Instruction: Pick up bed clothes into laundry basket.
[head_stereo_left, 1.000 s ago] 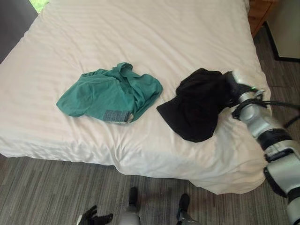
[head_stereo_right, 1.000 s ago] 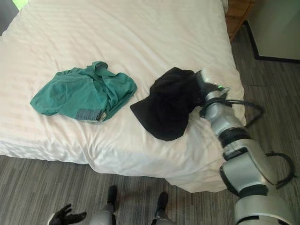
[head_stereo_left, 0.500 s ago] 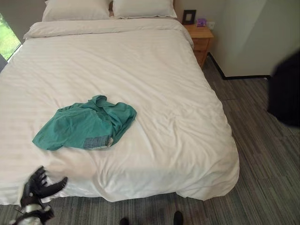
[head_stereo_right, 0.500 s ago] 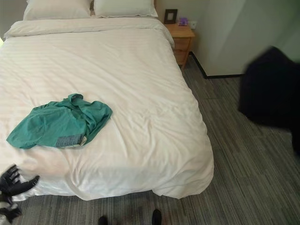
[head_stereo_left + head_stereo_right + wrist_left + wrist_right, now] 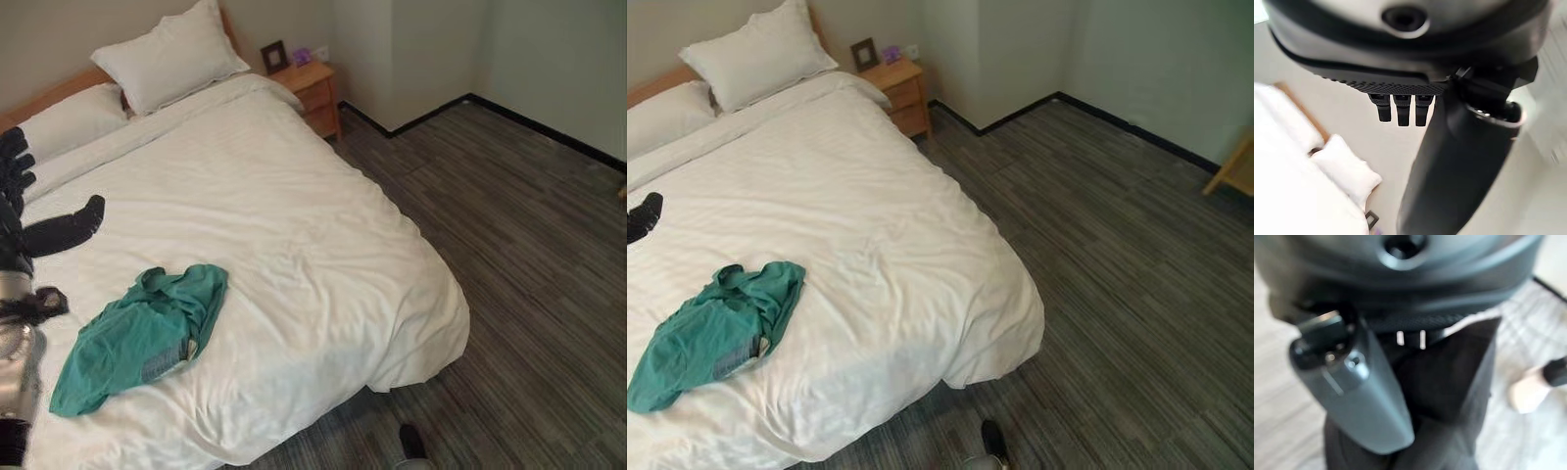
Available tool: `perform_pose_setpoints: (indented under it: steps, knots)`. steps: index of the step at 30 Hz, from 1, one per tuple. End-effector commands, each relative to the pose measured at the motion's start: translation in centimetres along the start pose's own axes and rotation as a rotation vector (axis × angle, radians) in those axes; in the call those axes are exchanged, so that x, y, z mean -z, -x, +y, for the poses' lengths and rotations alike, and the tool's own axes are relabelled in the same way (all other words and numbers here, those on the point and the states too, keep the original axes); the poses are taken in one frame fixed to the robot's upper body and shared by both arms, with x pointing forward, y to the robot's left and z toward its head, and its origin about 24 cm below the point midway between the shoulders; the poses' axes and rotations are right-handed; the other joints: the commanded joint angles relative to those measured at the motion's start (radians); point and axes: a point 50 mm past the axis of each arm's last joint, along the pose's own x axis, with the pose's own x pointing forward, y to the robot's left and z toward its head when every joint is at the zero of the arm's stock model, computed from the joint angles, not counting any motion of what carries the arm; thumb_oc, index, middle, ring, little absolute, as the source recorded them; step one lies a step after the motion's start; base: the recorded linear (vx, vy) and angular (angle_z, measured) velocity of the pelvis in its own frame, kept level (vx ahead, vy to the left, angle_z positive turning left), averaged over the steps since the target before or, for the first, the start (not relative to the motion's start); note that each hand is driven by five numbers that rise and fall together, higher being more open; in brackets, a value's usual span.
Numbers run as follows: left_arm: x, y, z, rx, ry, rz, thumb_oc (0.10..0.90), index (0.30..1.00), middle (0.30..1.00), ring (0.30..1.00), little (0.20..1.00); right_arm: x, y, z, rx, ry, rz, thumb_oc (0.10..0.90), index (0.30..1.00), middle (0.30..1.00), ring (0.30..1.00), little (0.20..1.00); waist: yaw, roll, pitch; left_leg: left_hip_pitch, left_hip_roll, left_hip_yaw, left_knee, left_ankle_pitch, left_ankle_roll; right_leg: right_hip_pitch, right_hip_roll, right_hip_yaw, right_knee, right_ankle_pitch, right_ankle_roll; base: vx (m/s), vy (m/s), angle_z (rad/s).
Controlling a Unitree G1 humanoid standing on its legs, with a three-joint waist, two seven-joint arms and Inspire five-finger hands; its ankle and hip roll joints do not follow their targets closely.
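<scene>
A green garment (image 5: 137,333) lies crumpled on the white bed (image 5: 294,225), near its front left edge. My left hand (image 5: 22,230) hovers over the bed just beyond the green garment, open, thumb spread and nothing in it; the left wrist view shows its fingers (image 5: 1398,110) against the wall, up and to the right of the pillows. In the right wrist view my right hand (image 5: 1352,382) is shut on a black garment (image 5: 1454,391), which hangs from it above the grey floor.
Two white pillows (image 5: 167,64) lie at the headboard. A wooden nightstand (image 5: 312,90) with a small picture frame stands at the bed's far corner. Grey striped floor (image 5: 519,245) stretches to the right. A pale wooden furniture leg (image 5: 1236,166) shows at the right edge.
The black garment left the bed in my right hand and went off to the right. My view has swung rightwards. My left hand rose from the floor side to above the bed.
</scene>
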Motion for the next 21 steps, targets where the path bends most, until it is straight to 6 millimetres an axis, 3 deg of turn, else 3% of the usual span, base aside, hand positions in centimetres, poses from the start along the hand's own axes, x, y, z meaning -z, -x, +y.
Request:
perform_pose_setpoints:
  steps: [1, 2, 7, 8, 9, 14, 17, 18, 19, 20, 21]
  knots:
    - [0.4, -1.0, 3.1, -0.152, -0.154, 0.038, 0.8, 0.9, 0.9, 0.9, 0.9, -4.0, 0.0, -0.6, 0.035, -0.037, -0.112, 0.4, 0.3, 0.3, 0.3, 0.3, 0.01, -0.057, -0.005, 0.028, 0.103, -0.021, 0.007, 0.042, -0.086, 0.079, -0.078, 0.001, 0.013, -0.103, 0.084, -0.05, -0.045, 0.0]
    - [3.4, -0.5, 1.4, -0.123, -0.209, 0.176, 0.8, 0.9, 0.9, 0.9, 0.9, -5.2, 0.2, -0.2, 0.024, -0.002, -0.148, 0.4, 0.3, 0.3, 0.3, 0.3, -0.014, -0.069, 0.002, 0.027, 0.107, -0.01, 0.007, 0.041, -0.084, 0.065, -0.073, 0.009, 0.013, -0.098, 0.084, -0.04, -0.048, -0.09]
    - [7.7, -0.4, -1.6, -0.05, -0.334, 0.397, 0.8, 0.9, 0.9, 0.9, 0.9, -6.4, 0.3, 0.0, 0.021, 0.05, -0.189, 0.4, 0.3, 0.3, 0.3, 0.3, -0.02, -0.092, 0.009, 0.024, 0.113, -0.001, 0.007, 0.04, -0.083, 0.051, -0.064, 0.016, 0.013, -0.091, 0.084, -0.03, -0.046, -0.1]
    - [7.7, -0.4, -1.7, -0.049, -0.333, 0.395, 0.8, 0.9, 0.9, 0.9, 0.9, -6.4, 0.3, 0.0, 0.02, 0.049, -0.188, 0.4, 0.3, 0.3, 0.3, 0.3, -0.018, -0.092, 0.01, 0.024, 0.113, -0.001, 0.007, 0.04, -0.083, 0.051, -0.064, 0.016, 0.013, -0.091, 0.084, -0.01, -0.03, -0.06]
    - [9.6, -0.1, -2.3, -0.029, -0.399, 0.507, 0.8, 0.9, 0.9, 0.9, 0.9, -6.8, 0.5, 1.1, 0.014, 0.105, -0.198, 0.4, 0.3, 0.3, 0.3, 0.3, -0.025, -0.093, 0.009, 0.024, 0.115, -0.001, 0.007, 0.039, -0.083, 0.051, -0.062, 0.015, 0.013, -0.091, 0.084, 0.0, 0.0, 0.0]
    - [11.1, -0.5, -4.8, 0.067, -0.498, 0.614, 0.8, 0.9, 0.9, 0.9, 0.9, -7.7, 0.8, 2.3, 0.0, 0.154, -0.222, 0.4, 0.3, 0.3, 0.3, 0.3, -0.027, -0.108, 0.019, 0.012, 0.12, -0.008, 0.007, 0.043, -0.086, 0.039, -0.053, 0.014, 0.013, -0.087, 0.084, -0.04, -0.044, 0.0]
    - [13.2, 1.6, -6.7, 0.188, -0.62, 0.755, 0.8, 0.9, 0.9, 0.9, 0.9, -8.6, 1.2, 3.6, -0.019, 0.193, -0.258, 0.4, 0.3, 0.3, 0.3, 0.3, -0.034, -0.119, 0.035, -0.018, 0.126, -0.011, 0.007, 0.053, -0.09, 0.003, -0.043, 0.018, 0.013, -0.077, 0.086, -0.1, -0.042, 0.01]
    - [15.6, 5.7, -7.3, 0.333, -0.692, 0.905, 0.734, 0.801, 0.801, 0.801, 0.801, -9.0, 1.3, 4.0, -0.025, 0.239, -0.275, 0.4, 0.3, 0.3, 0.3, 0.3, -0.04, -0.123, 0.039, -0.03, 0.132, -0.004, 0.007, 0.055, -0.093, -0.014, -0.037, 0.025, 0.013, -0.073, 0.085, -0.08, -0.015, 0.0]
    - [15.6, 5.8, -7.3, 0.334, -0.691, 0.906, 0.521, 0.481, 0.481, 0.481, 0.481, -9.0, 1.3, 3.9, -0.023, 0.24, -0.275, 0.4, 0.3, 0.3, 0.3, 0.3, -0.04, -0.121, 0.037, -0.03, 0.132, -0.003, 0.007, 0.054, -0.093, -0.015, -0.037, 0.025, 0.013, -0.073, 0.085, -0.06, -0.007, -0.06]
    - [16.6, 8.0, -7.5, 0.375, -0.684, 0.977, 0.4, 0.3, 0.3, 0.3, 0.3, -9.0, 1.3, 3.9, -0.026, 0.262, -0.273, 0.4, 0.3, 0.3, 0.3, 0.3, -0.038, -0.119, 0.036, -0.033, 0.135, 0.001, 0.007, 0.055, -0.094, -0.018, -0.034, 0.03, 0.013, -0.074, 0.084, -0.01, -0.004, -0.11]
    - [17.2, 9.6, -7.5, 0.399, -0.676, 1.026, 0.4, 0.3, 0.3, 0.3, 0.3, -9.1, 1.3, 3.8, -0.026, 0.274, -0.278, 0.4, 0.3, 0.3, 0.3, 0.3, -0.036, -0.118, 0.035, -0.032, 0.138, 0.004, 0.007, 0.055, -0.095, -0.018, -0.031, 0.032, 0.013, -0.076, 0.083, -0.01, -0.004, -0.14]
